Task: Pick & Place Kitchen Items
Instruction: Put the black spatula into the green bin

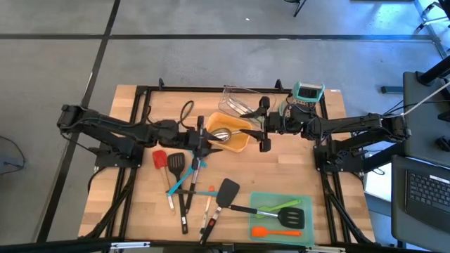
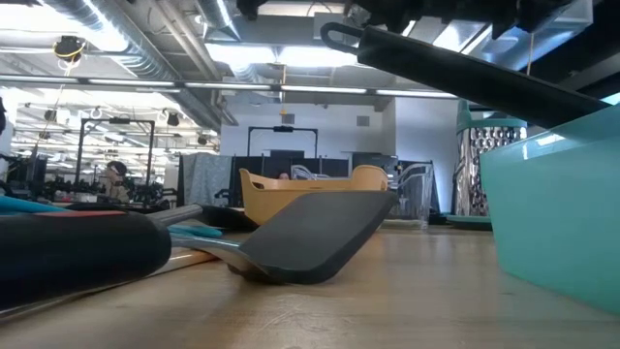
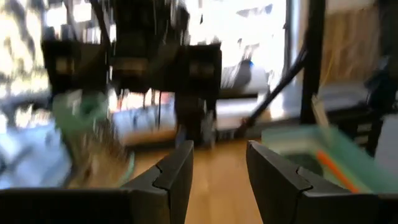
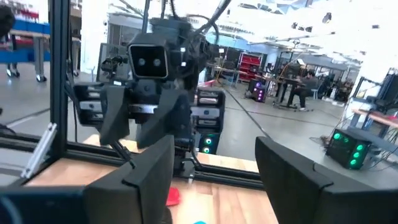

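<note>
Utensils (image 1: 188, 184) black, teal, orange, red, scattered beside orange tray (image 1: 242, 144).

My two arms were black throughout, built of blocky jointed segments with dark cables trailing along them. The left arm (image 1: 112, 132) came off a dark base at nine o'clock, the right arm (image 1: 351, 128) off its twin at three. The left arm's fingers (image 3: 177, 180) were matte black wedges with angular, stepped inner faces. The right arm's fingers (image 4: 149, 174) had the same faceted black shape, broad at the root and tapering toward the tips.
</note>
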